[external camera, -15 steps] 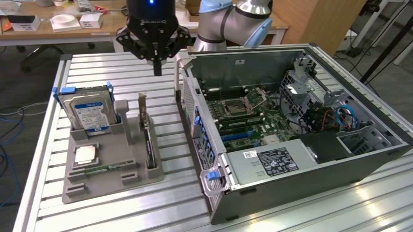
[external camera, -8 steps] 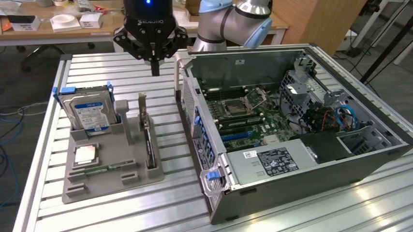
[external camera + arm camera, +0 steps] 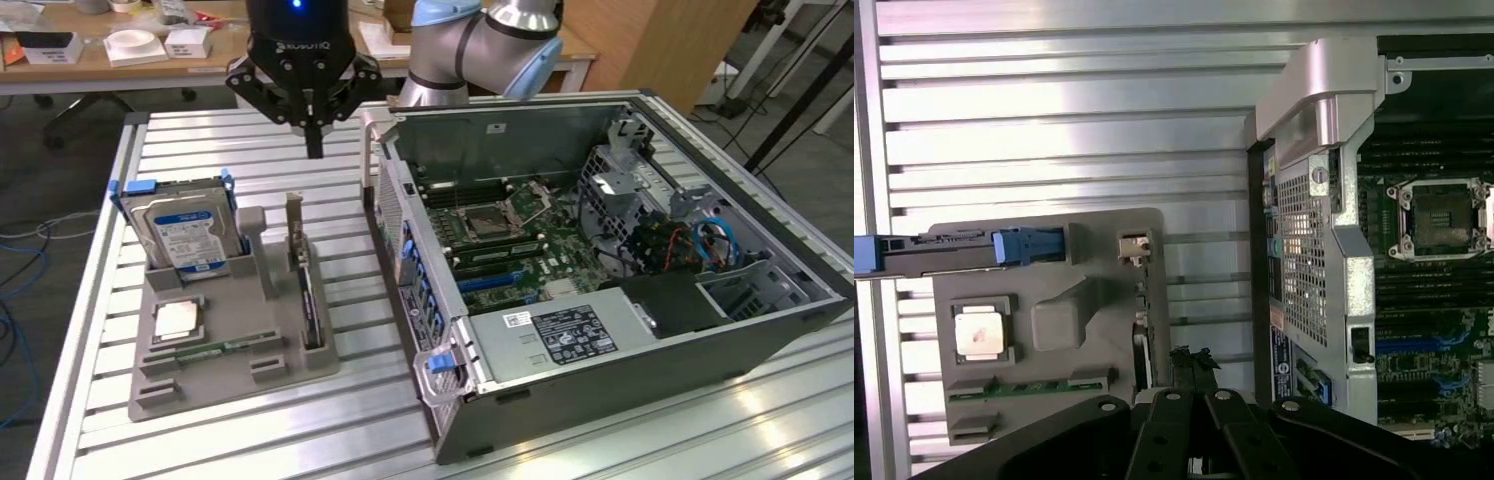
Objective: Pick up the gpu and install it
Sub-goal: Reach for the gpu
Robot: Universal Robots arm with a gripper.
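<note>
On the grey plastic holder tray (image 3: 254, 385), the thin dark gpu card with silvery bracket (image 3: 311, 305) stands upright along the edge facing the open grey computer case (image 3: 667, 375). Above, near the tray's far edge, hovers the black gripper (image 3: 315, 145), jaws pressed together. Lowered so, it could ram the card or clip the case.

The bench (image 3: 240, 445) is ribbed bare metal, brushed and bright with glare. The holder (image 3: 274, 300) is matt grey plastic. The hard drive (image 3: 187, 235) has a silvery metal shell, a glossy blue-and-white label and blue plastic rails. The gpu (image 3: 308, 300) is a dark matt card with a dull silvery metal bracket. The computer case (image 3: 721, 350) is dark matt sheet metal, its rear panel pale and perforated. The tool (image 3: 315, 145) is smooth black, faintly glossy.
</note>
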